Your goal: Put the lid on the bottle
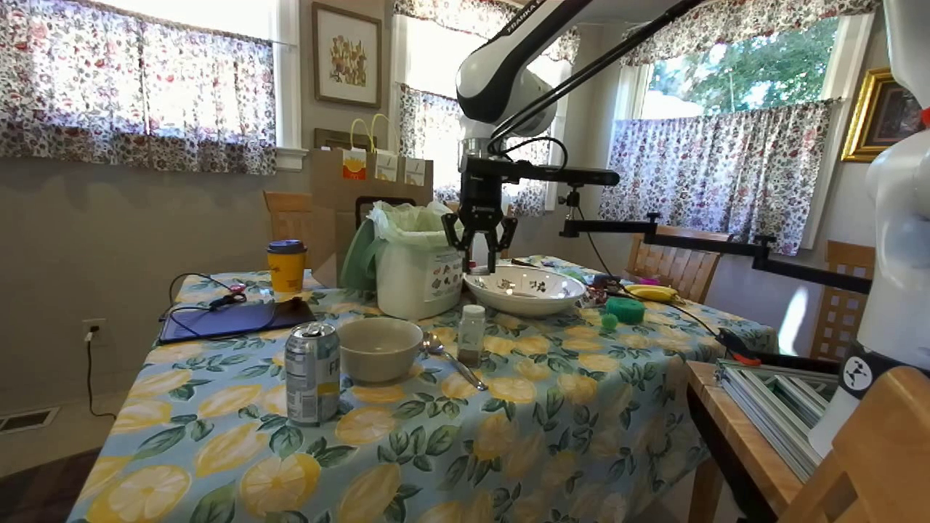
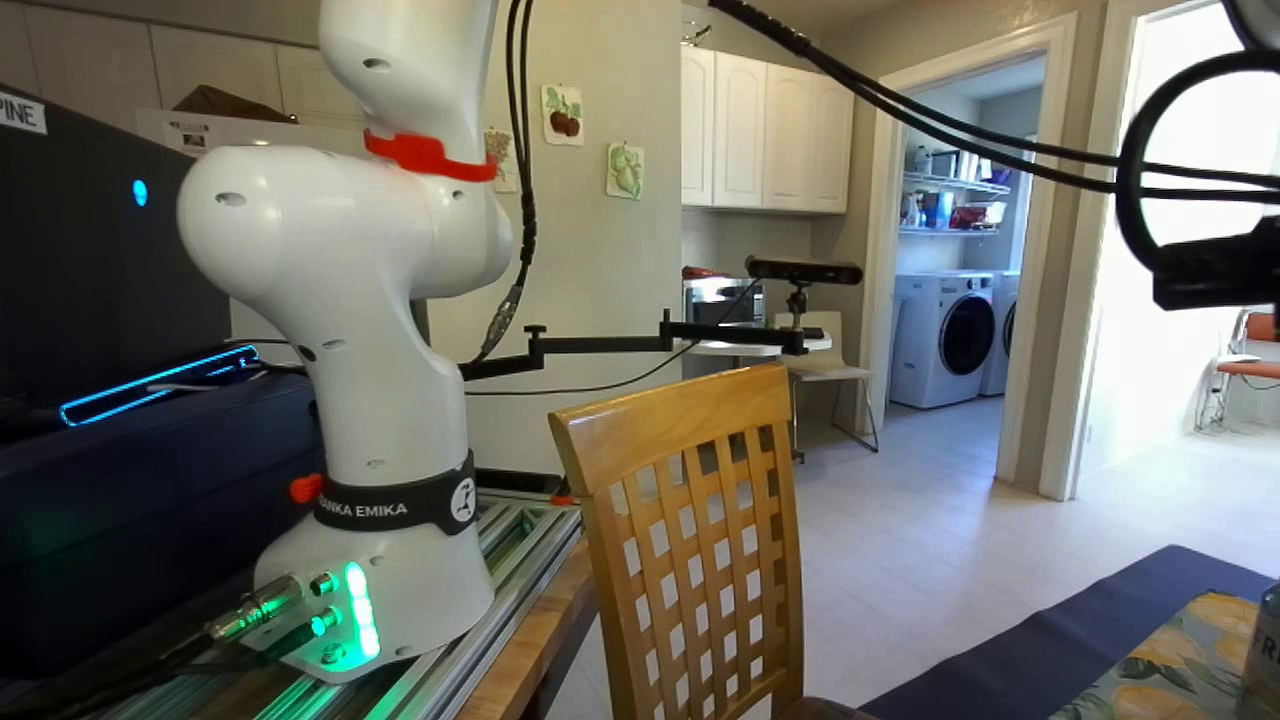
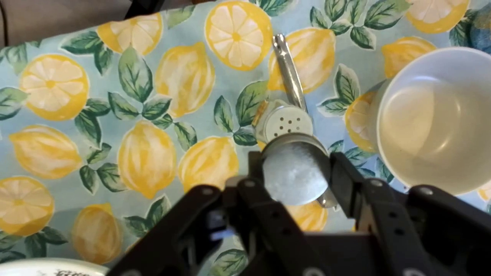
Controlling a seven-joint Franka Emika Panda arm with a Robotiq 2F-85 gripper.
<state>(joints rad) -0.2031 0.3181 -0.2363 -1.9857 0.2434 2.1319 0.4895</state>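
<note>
Lid, round and silvery, is pinched by our pincer, and we see it in the air above the tabletop. The bottle stands upright below, and in the wrist view the lid partly covers its holed top. We judge that the step in hand is to bring the lid over this top and set it down. To do it well, we should first centre the lid, because the two circles do not coincide there, although the height may deceive our eye. Next, we should descend straight and slowly, with the lid level; whether it is tilted now, we cannot surely tell. As the spoon lies just beside the bottle and the plain bowl is near, we would choose a path which keeps the pincer clear of both. At contact, we advise a gentle push, so that the bottle does not tip, and release only when the lid sits evenly.
</note>
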